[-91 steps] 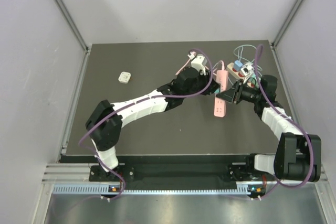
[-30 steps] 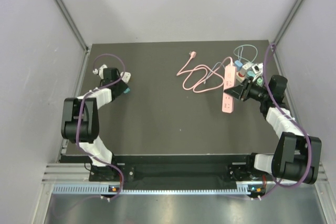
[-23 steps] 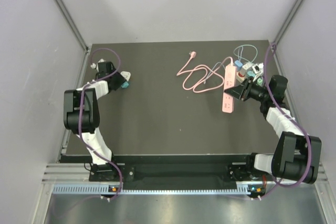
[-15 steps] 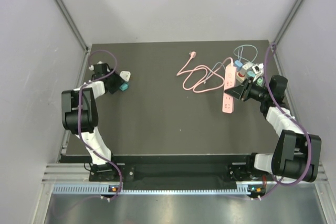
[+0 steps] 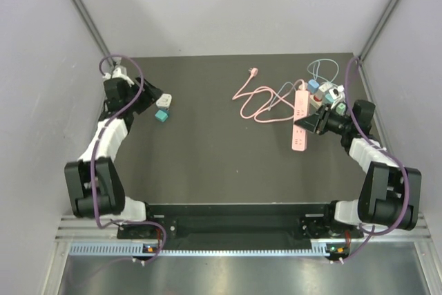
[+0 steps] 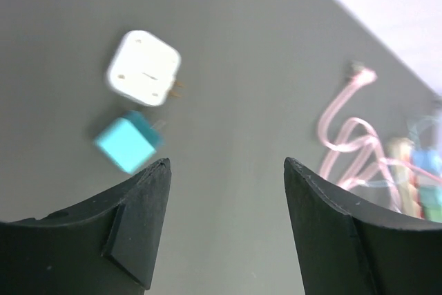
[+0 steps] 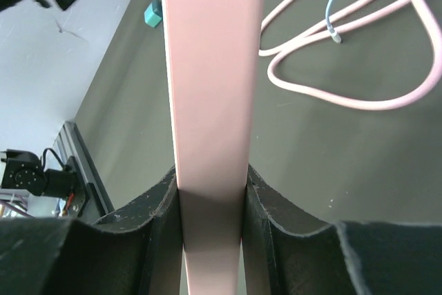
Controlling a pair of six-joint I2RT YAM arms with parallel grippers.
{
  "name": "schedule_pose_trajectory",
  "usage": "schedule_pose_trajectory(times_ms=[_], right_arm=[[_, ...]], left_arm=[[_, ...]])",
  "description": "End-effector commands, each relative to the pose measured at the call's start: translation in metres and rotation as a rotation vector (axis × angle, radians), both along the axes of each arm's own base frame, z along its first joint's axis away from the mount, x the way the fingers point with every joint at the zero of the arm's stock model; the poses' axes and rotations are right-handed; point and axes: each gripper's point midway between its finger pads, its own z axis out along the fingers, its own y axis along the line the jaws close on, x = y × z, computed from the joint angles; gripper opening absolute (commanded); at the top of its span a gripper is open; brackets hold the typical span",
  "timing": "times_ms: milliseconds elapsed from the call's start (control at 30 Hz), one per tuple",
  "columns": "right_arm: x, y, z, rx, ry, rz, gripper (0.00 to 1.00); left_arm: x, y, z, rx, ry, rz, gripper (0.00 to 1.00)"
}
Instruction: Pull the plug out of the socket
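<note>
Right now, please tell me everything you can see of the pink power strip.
The pink power strip is a long, narrow, plastic-looking bar. It runs front to back at the right side of the table. The right gripper is shut on its long sides. Its pink cord loops leftward; coloured plugs sit beside its far end.

Top external: high, from the near edge, tilted down over the whole table (image 5: 207, 164); left wrist: low, near, facing teal plug (image 6: 128, 141), white plug (image 6: 143, 68); right wrist: tight along pink power strip (image 7: 210, 67); shared throughout: teal plug, pink cord (image 6: 323, 128).
</note>
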Motion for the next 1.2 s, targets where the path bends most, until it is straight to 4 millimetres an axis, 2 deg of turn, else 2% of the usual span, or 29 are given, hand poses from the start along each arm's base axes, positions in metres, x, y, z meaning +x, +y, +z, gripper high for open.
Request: schedule_pose_trajectory(times_ms=[0, 33, 167, 200, 233, 333, 367, 567, 633, 767, 900, 1167], right_arm=[[0.009, -0.004, 0.013, -0.016, -0.075, 0.034, 0.0], [0.01, -0.004, 0.01, -0.013, -0.058, 0.036, 0.0], [0.006, -0.001, -0.015, -0.028, 0.03, 0.057, 0.0], [-0.003, 0.001, -0.032, -0.024, 0.125, 0.067, 0.0], [-0.003, 0.002, -0.039, -0.058, 0.108, 0.09, 0.0], [-0.009, 0.006, -0.058, -0.074, 0.205, 0.11, 0.0], [-0.008, 0.006, -0.065, -0.08, 0.226, 0.107, 0.0], [-0.015, 0.021, -0.091, -0.168, 0.257, 0.155, 0.05], [-0.016, 0.026, -0.093, -0.183, 0.27, 0.169, 0.08], [-0.014, 0.023, -0.105, -0.22, 0.318, 0.16, 0.14], [-0.012, 0.019, -0.108, -0.247, 0.329, 0.148, 0.21], [-0.005, 0.006, -0.103, -0.343, 0.292, 0.118, 0.5]], left_arm=[[-0.023, -0.022, 0.046, -0.046, -0.133, -0.11, 0.72], [-0.032, -0.027, 0.062, -0.051, -0.177, -0.13, 0.72], [-0.066, -0.049, 0.067, -0.096, -0.209, -0.232, 0.73], [-0.073, -0.054, 0.067, -0.101, -0.215, -0.261, 0.73], [-0.079, -0.058, 0.067, -0.104, -0.221, -0.276, 0.74], [-0.098, -0.069, 0.063, -0.111, -0.227, -0.332, 0.75], [-0.103, -0.071, 0.056, -0.104, -0.214, -0.348, 0.75], [-0.121, -0.089, 0.038, 0.01, -0.178, -0.433, 0.76], [-0.127, -0.093, 0.032, 0.03, -0.152, -0.448, 0.76], [-0.132, -0.099, 0.032, 0.021, -0.155, -0.473, 0.76], [-0.134, -0.102, 0.034, 0.008, -0.16, -0.487, 0.76], [-0.136, -0.104, 0.036, 0.002, -0.17, -0.498, 0.76]])
